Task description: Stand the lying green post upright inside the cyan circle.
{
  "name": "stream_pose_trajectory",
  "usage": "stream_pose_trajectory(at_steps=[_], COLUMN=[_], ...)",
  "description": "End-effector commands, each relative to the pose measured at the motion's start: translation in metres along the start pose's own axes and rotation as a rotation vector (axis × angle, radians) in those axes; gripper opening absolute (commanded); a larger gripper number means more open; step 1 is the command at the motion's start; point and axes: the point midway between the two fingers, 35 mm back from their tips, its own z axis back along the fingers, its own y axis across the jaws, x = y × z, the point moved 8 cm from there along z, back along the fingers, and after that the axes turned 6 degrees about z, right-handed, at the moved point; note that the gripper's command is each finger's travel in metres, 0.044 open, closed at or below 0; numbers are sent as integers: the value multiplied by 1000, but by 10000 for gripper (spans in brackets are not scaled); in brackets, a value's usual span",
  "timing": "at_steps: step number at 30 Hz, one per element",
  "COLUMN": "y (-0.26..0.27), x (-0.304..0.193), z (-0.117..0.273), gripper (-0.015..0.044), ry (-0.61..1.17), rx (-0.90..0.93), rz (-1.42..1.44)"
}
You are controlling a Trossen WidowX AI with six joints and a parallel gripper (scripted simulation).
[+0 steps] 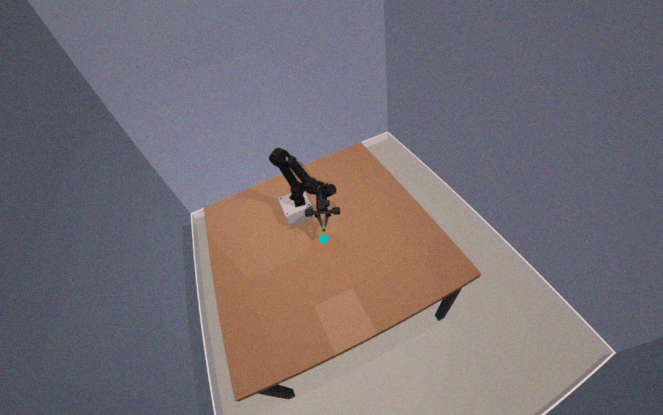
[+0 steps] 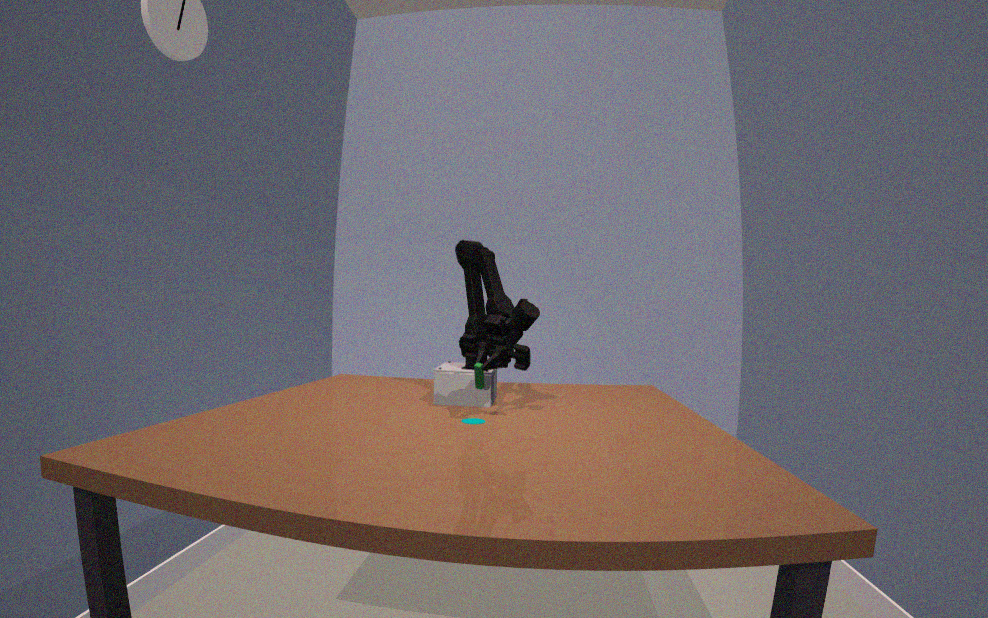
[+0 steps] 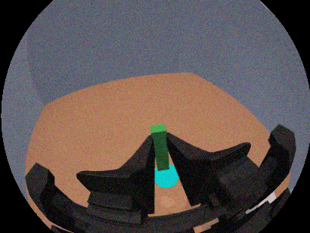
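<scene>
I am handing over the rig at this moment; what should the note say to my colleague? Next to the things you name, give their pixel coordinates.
Gripper [image 1: 323,228] [image 2: 478,365] [image 3: 159,135]: shut on the green post [image 1: 323,227] [image 2: 479,376] [image 3: 161,150], held off the table [image 1: 390,244] [image 2: 291,466] [image 3: 94,113].
Cyan circle [image 1: 323,238] [image 2: 473,421] [image 3: 166,179]: flat on the table, post not on it.
Done: post grasped, lifted, roughly upright.
Left: align over circle, lower, release, withdraw.

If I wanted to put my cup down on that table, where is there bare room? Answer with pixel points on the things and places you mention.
The wide stretch between the cyan circle [image 1: 323,238] [image 2: 472,421] [image 3: 166,181] and the near table edge looks bare. It's crowded around the white base block [image 1: 288,207] [image 2: 455,389], where the black pincer [image 1: 323,228] [image 2: 479,366] [image 3: 159,135] grips the green post [image 1: 323,227] [image 2: 479,376] [image 3: 161,151] above the table [image 1: 390,274] [image 2: 291,466] [image 3: 106,110].
</scene>
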Motion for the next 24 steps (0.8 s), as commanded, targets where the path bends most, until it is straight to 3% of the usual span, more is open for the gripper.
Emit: stream_pose_trajectory(at_steps=[1,24], y=[-2,-11], x=[-3,-14], z=[2,17], gripper=[23,23], ry=[-22,-151], rx=[-6,-23], rz=[-12,-85])
